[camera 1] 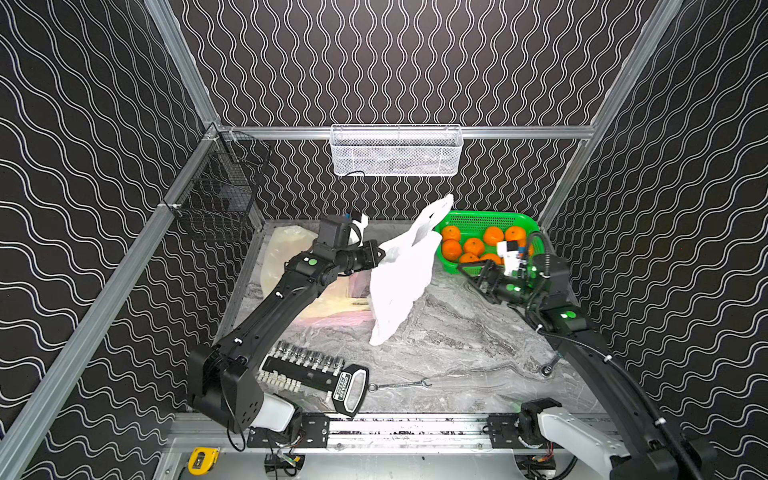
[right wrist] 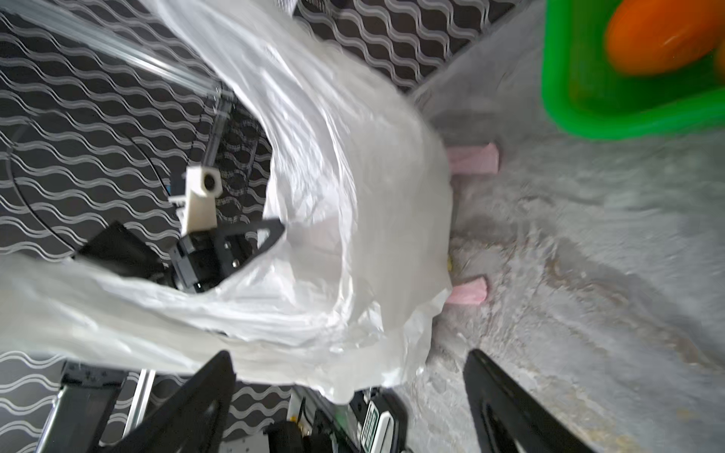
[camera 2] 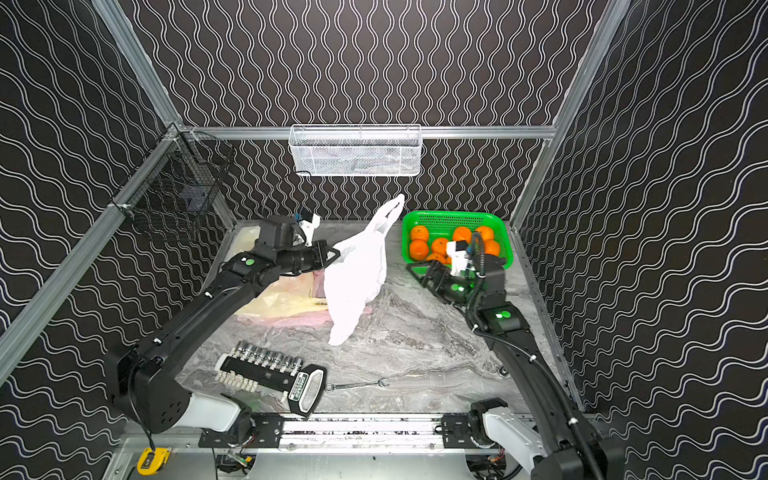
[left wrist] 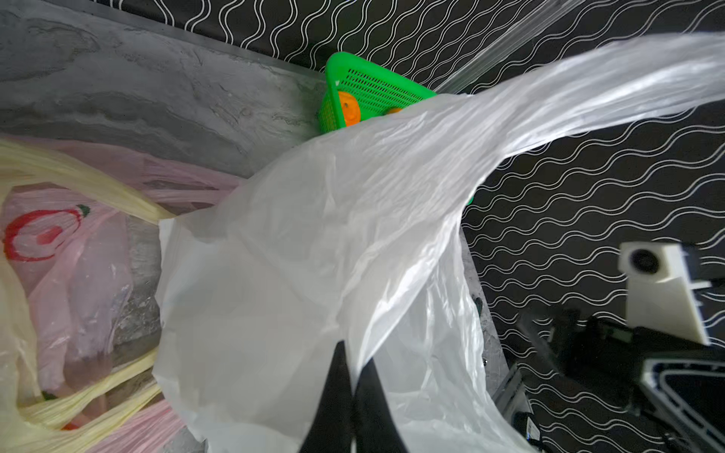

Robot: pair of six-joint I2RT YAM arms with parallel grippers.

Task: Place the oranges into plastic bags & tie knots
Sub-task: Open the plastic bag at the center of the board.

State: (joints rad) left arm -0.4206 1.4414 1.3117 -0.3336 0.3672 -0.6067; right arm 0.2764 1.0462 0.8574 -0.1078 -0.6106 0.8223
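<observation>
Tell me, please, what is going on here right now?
The left gripper is shut on the white bag, holding it up. The right gripper is open, facing the bag. The oranges lie in the green basket; the yellowish bag and pink bag lie flat beneath the left arm.

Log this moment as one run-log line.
left claw: shut on thin white plastic carrier bag | right claw: open, empty, near bag | small round oranges: in green perforated plastic basket | bag: untied
</observation>
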